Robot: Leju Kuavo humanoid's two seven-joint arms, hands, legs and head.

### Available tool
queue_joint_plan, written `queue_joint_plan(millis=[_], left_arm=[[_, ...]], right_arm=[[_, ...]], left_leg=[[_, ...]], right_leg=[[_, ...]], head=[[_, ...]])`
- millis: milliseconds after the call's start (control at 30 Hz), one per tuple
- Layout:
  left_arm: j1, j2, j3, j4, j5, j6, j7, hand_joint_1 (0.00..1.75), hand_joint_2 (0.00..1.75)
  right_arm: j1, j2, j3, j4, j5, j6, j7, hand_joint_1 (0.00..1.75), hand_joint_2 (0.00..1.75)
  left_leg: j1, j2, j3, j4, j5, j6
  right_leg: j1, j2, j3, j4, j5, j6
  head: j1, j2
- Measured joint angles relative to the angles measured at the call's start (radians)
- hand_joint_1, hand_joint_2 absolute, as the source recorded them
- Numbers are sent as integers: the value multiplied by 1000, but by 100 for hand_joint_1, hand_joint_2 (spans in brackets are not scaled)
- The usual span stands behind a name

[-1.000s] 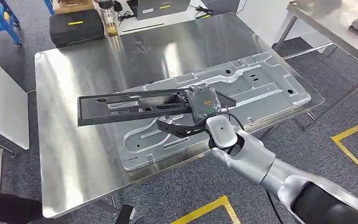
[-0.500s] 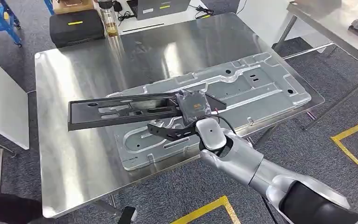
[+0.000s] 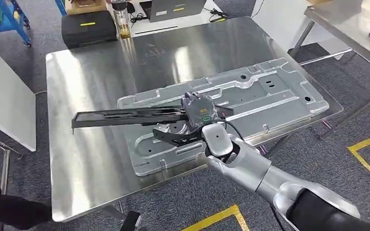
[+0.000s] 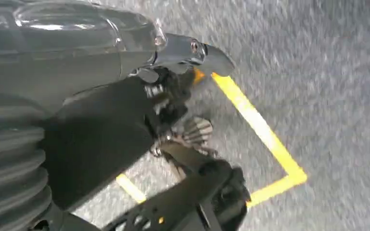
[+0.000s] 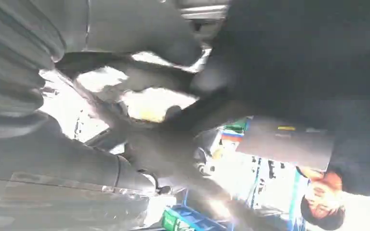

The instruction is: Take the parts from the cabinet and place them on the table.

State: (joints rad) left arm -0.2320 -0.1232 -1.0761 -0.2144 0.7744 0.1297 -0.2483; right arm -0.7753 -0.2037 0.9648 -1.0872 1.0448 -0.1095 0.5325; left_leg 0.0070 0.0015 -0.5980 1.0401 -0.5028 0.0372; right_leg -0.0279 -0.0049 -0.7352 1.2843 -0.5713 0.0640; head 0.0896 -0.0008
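One long black part (image 3: 125, 116) is in my right hand (image 3: 198, 115), gripped at its right end, the rest reaching left over the steel table (image 3: 91, 72); it hangs just above the grey stamped panel (image 3: 265, 94) that lies across the table's near right, its left end out over bare steel; to set it down well I judge I should level the wrist first, since the free end seems to droop, then lower slowly until the whole length rests flat, and loosen my fingers only once it bears its own weight; a tilted release could let it slide off the panel's ridges; my left hand (image 4: 173, 103) hangs over the carpet, and whether its fingers are spread or curled I cannot tell.
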Motion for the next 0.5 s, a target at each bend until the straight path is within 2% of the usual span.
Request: queue_joint_plan(millis=[67,100,133,167,233,300,367,400,433,467,500], left_arm=[[0,-2,0,0,0,7,0,0,0],[-1,-4,0,0,1,9,0,0,0],[-3,-6,0,-1,3,9,0,0,0],[-3,-5,0,-1,4,9,0,0,0],[-3,-8,0,-2,6,8,1,0,0],[-3,-7,0,-4,6,7,1,0,0],[-4,-5,0,-4,6,1,1,0,0],[-3,-4,0,-4,6,-5,1,0,0],[-1,-3,0,-4,6,-10,2,0,0],[1,-3,0,-4,7,-15,2,0,0],[2,-2,0,-4,8,-18,2,0,0]], right_arm=[[-1,0,-1,3,3,-1,0,0,0],[-2,0,0,3,5,-2,0,0,0],[-6,0,0,5,6,-4,0,0,0],[-10,2,0,5,8,-5,0,0,0],[-9,3,0,6,10,-6,0,0,0],[-10,5,-1,8,11,-6,0,0,0],[-13,10,0,8,13,-5,0,0,0],[-12,12,0,10,13,-3,0,0,0],[-11,14,2,12,13,-2,0,0,0],[-9,17,3,14,13,1,0,0,0],[-9,19,6,15,13,3,0,0,0]], left_leg=[[-1,-5,12,0,-7,-7],[-1,-6,17,0,-12,-11],[-5,-6,12,-1,-12,-17],[-2,-5,9,1,-13,-24],[2,-2,10,-7,-10,-36],[2,0,9,4,-24,-48],[3,-1,-48,120,-85,-54],[4,-2,-93,202,-116,-58],[5,-3,-135,267,-133,-61],[5,-2,-156,292,-126,-63],[7,-2,-154,270,-94,-64]], right_leg=[[2,1,68,-161,104,-13],[5,3,100,-243,133,-23],[12,4,113,-249,121,-27],[12,3,116,-270,115,-31],[17,5,113,-267,112,-36],[9,1,126,-288,119,-45],[8,0,130,-290,117,-53],[9,0,130,-289,115,-55],[9,-1,131,-289,114,-56],[9,-1,131,-288,112,-56],[8,0,133,-286,109,-53]], head=[[3,0],[7,0],[2,0],[2,0],[-3,0],[-2,0],[-23,0],[-32,0],[-34,0],[-35,0],[-37,0]])
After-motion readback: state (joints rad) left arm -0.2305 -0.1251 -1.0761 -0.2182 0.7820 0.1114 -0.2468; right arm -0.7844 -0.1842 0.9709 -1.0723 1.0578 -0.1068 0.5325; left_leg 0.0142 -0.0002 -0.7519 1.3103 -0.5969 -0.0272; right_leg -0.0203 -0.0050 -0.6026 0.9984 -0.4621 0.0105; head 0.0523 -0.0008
